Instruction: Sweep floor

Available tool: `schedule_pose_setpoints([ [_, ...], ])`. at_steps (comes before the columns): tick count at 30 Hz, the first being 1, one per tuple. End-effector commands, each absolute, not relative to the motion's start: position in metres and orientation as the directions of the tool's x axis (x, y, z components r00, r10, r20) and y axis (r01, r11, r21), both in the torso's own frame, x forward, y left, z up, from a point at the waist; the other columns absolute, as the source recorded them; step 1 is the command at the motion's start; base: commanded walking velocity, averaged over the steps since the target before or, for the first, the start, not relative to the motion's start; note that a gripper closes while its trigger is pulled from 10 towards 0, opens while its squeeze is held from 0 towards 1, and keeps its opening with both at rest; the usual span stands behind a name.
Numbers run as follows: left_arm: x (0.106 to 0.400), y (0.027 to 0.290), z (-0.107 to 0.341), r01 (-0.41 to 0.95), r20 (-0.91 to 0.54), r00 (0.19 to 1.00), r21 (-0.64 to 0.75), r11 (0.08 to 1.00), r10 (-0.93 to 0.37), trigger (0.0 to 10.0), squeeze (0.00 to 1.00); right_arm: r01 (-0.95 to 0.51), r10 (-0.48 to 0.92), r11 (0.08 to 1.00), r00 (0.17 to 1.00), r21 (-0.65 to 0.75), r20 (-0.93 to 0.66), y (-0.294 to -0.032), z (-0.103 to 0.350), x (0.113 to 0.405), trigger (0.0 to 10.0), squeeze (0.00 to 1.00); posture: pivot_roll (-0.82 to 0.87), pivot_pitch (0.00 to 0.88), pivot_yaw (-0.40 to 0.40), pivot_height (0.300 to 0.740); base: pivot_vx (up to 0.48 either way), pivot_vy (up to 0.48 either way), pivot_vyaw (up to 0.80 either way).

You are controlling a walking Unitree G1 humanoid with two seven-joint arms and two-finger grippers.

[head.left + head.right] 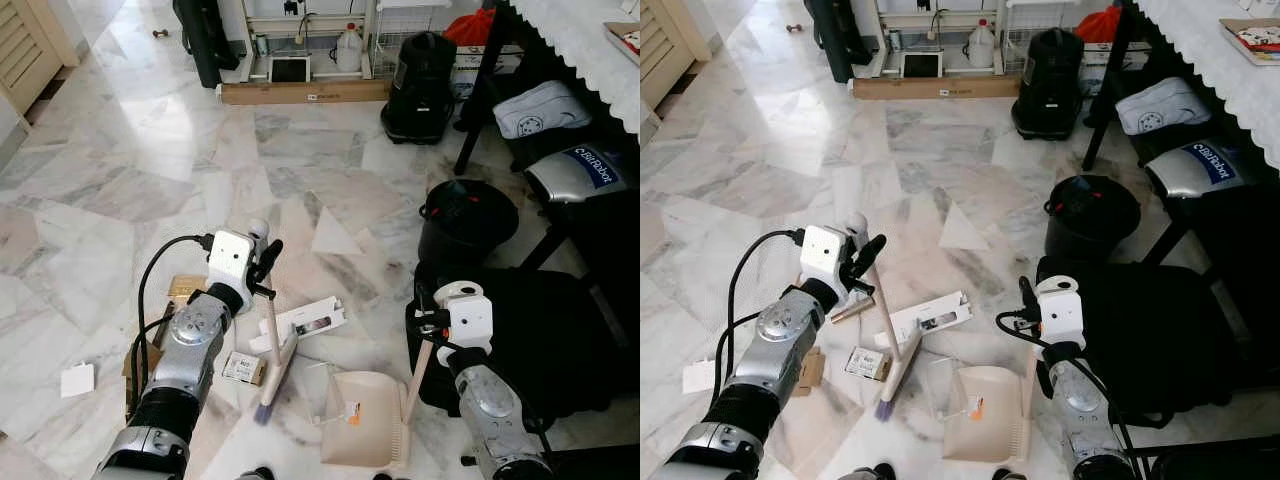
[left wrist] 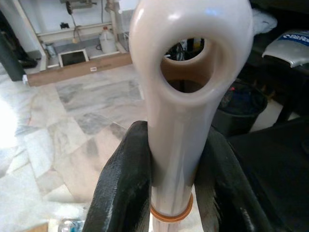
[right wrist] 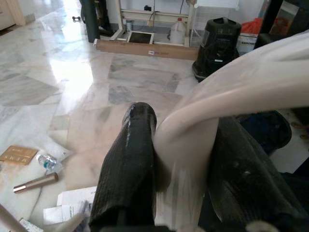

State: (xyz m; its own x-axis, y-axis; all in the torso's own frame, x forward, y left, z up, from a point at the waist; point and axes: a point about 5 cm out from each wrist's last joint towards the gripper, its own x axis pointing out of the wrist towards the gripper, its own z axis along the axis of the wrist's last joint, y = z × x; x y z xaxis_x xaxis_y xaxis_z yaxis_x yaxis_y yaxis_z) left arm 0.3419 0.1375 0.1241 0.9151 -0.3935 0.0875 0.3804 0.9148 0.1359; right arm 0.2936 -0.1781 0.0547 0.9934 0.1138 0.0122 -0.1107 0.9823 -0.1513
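floor (image 1: 150, 170): marble, litter lying near the dustpan | dustpan (image 1: 365, 415): mouth on the floor, right tool (image 1: 432, 322) clamped on its handle | broom (image 1: 275, 365): bristles down beside the pan, left tool (image 1: 262, 268) clamped on its handle | tip: hold the pan flat, draw the white box (image 1: 305, 322) in with short strokes

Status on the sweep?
Left gripper shut on broom handle. Right gripper shut on dustpan handle. White box beside broom head.

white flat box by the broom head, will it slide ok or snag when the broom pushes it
The white flat box looks like thin card lying flat on polished marble, so it probably slides easily. Being long, it may pivot instead of moving straight. It seems light, so the broom could ride over its edge.
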Motion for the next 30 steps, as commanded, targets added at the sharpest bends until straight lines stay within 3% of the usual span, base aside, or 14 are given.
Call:
schedule_pose_setpoints([
  [1, 0.339, 0.138, 0.119, 0.395, 0.072, 0.910, 0.151, 0.906, -0.408, 10.0, 0.00, -0.114, 0.120, 0.980, 0.992, -0.163, 0.026, -0.178, 0.057, 0.293, 10.0, 0.00, 0.07, 0.177, 0.033, 0.740, 0.000, 0.000, 0.00],
  [20, 0.342, 0.131, 0.113, 0.451, 0.012, 0.892, 0.016, 0.892, -0.451, 10.0, 0.00, -0.109, 0.115, 0.980, 0.993, -0.167, 0.026, -0.180, 0.059, 0.294, 10.0, 0.00, 0.08, 0.170, 0.034, 0.740, 0.000, 0.000, 0.00],
  [30, 0.350, 0.131, 0.125, 0.439, 0.048, 0.898, -0.089, 0.894, -0.437, 10.0, 0.00, -0.106, 0.113, 0.981, 0.993, -0.165, 0.031, -0.180, 0.060, 0.297, 10.0, 0.00, 0.08, 0.155, 0.035, 0.740, 0.000, 0.000, 0.00],
])
